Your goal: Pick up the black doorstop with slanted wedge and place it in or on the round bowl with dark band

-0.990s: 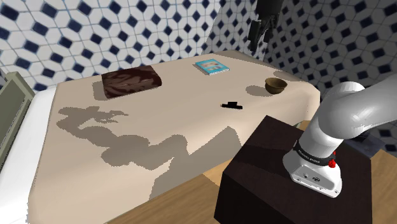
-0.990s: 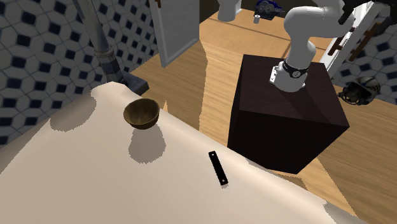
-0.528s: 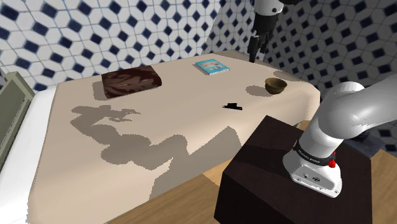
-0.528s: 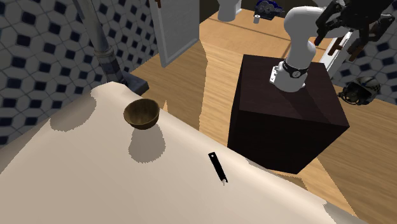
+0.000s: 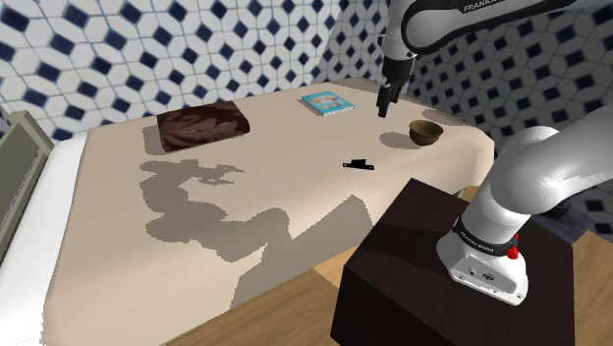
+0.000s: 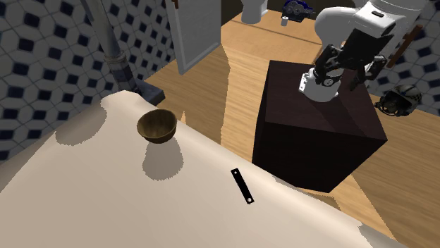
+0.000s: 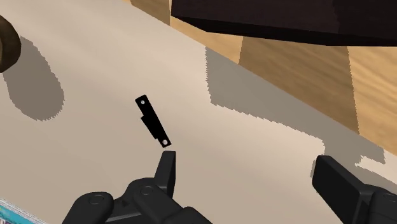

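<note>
The black doorstop (image 5: 359, 163) is a thin flat strip with a small wedge, lying on the beige tabletop near the edge that faces the stand. It also appears in the second exterior view (image 6: 242, 186) and the wrist view (image 7: 152, 121). The round brown bowl (image 5: 426, 131) (image 6: 156, 125) stands upright to the shoulder view's right of the doorstop, and its rim just enters the wrist view (image 7: 5, 41). My gripper (image 5: 385, 98) (image 6: 338, 76) (image 7: 251, 175) hangs in the air above the table, open and empty. The doorstop lies just beyond one fingertip (image 7: 167, 167), untouched.
A dark brown slab (image 5: 201, 125) and a blue book (image 5: 327, 102) lie at the far side of the table (image 5: 246, 187). The dark stand (image 5: 442, 265) sits close to the table's near edge. Patterned tile walls enclose the corner, and the wooden floor (image 6: 240, 63) lies below.
The arm has swung down from high above the back wall, bringing the gripper lower and closer to the table. The doorstop and bowl stayed in place.
</note>
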You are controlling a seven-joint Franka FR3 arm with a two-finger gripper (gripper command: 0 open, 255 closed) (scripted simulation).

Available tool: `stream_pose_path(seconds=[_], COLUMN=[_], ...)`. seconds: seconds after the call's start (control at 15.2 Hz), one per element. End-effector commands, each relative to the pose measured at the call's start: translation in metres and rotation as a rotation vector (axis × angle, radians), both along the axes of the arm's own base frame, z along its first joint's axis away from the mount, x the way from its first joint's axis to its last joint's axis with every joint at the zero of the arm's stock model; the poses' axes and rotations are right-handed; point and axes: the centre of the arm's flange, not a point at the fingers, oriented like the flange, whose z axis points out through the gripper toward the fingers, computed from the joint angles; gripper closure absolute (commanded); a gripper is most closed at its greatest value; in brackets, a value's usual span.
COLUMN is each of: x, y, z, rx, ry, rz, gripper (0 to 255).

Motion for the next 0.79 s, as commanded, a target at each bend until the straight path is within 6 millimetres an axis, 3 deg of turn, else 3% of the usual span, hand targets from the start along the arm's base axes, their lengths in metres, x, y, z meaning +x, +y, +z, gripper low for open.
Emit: stream_pose_path(seconds=[0.0, 0.73], x=[0.006, 0.051], y=[-0.014, -0.083], z=[-0.021, -0.14], rx=[-0.001, -0.004], ry=[0.001, 0.019], rz=[0.028, 0.169], gripper=[0, 0])
